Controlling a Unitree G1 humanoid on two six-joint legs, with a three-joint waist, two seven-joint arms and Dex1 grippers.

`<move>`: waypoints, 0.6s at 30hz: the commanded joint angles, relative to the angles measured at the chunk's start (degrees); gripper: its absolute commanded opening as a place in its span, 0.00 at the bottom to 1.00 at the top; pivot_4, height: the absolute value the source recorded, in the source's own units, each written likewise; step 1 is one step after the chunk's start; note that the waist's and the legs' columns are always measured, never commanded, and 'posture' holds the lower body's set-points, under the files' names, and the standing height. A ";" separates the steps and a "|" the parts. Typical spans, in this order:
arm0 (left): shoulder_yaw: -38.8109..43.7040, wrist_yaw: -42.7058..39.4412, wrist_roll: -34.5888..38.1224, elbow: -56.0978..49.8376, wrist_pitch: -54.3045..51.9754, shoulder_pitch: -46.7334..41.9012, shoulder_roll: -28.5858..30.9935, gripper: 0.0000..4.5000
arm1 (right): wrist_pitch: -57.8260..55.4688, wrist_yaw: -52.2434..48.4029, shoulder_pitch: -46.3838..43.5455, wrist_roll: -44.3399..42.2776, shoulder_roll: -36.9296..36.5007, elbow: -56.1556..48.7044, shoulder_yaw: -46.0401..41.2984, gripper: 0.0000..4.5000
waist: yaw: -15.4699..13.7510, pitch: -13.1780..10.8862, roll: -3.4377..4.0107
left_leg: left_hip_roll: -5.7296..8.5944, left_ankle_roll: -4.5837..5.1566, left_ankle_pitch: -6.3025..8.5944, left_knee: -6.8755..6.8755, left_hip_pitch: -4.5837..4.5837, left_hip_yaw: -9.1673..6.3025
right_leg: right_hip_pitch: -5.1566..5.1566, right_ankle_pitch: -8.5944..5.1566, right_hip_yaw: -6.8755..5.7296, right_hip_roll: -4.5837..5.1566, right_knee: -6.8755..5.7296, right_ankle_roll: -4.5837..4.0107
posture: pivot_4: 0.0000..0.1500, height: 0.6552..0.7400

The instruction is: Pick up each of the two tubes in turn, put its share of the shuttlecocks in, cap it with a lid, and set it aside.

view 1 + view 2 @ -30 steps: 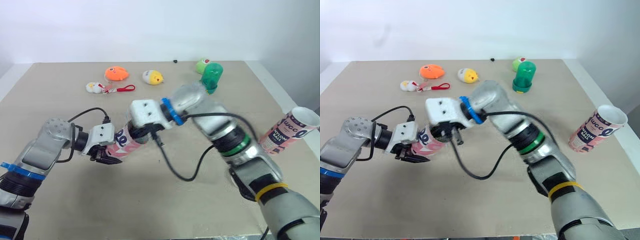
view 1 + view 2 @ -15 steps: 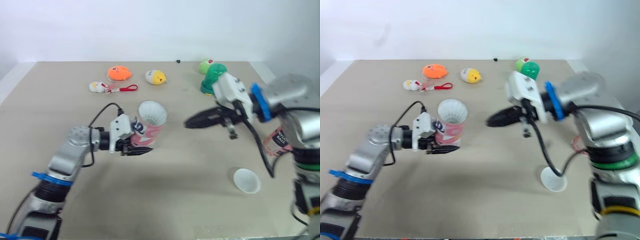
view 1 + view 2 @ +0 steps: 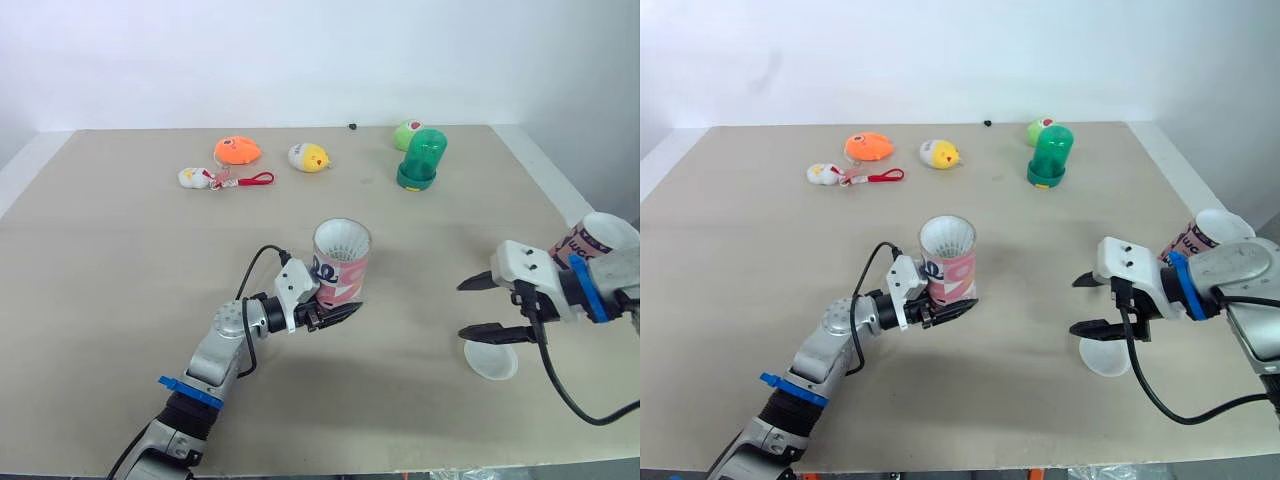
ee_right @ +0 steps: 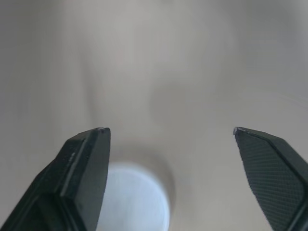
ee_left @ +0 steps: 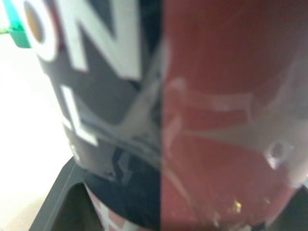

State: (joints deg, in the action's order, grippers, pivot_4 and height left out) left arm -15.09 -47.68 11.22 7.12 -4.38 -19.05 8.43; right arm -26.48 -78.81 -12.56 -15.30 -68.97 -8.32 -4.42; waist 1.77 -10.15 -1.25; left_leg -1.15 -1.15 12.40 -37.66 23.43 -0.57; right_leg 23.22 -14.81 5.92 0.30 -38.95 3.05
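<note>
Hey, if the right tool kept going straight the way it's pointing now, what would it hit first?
Probably the bare table, just past the white lid lying under the open right tool. Depth is unclear from the pictures.

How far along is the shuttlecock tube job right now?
Done: a shuttlecock sits in the first tube, held upright by the left pincer. In hand: the open right pincer hovers by the white lid. Left: capping it, setting it aside, then the second tube.

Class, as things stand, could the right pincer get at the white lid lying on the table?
Probably yes: the right pincer hangs open close by the lid, and nothing lies between them.
</note>
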 commanded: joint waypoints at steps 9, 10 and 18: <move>-0.74 -0.67 -1.43 8.22 3.73 1.40 0.12 0.67 | 4.72 6.92 6.73 3.38 1.35 6.44 -2.95 0.99 | 0.22 0.09 0.02 | 0.02 0.00 0.00 0.00 -0.24 0.28 | -0.13 0.08 0.34 0.00 0.05 0.17 | 1.00 1.00; -0.82 -0.70 -1.48 8.49 3.67 1.41 0.15 0.67 | 5.23 7.13 7.01 3.63 1.70 7.08 -2.60 0.99 | 0.25 0.10 0.04 | 0.02 0.00 0.00 0.00 -0.28 0.28 | -0.17 0.09 0.34 0.00 0.05 0.18 | 1.00 1.00; -1.10 -1.19 -1.27 8.40 2.74 1.66 0.51 0.67 | 7.01 7.59 8.60 4.81 3.16 9.19 -0.50 0.93 | 0.76 0.43 0.02 | 0.02 0.00 0.00 0.00 -0.37 0.29 | -0.25 0.09 0.37 -0.02 0.07 0.19 | 1.00 1.00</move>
State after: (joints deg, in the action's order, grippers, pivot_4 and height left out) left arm -15.02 -48.40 11.29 12.95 0.18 -19.19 7.99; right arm -19.93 -71.22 -4.72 -10.97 -66.21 0.69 -5.44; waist 2.53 -9.72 -1.24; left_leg -1.13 -1.15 12.40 -37.66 23.04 -0.29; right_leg 22.95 -14.73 6.29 0.28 -38.87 3.23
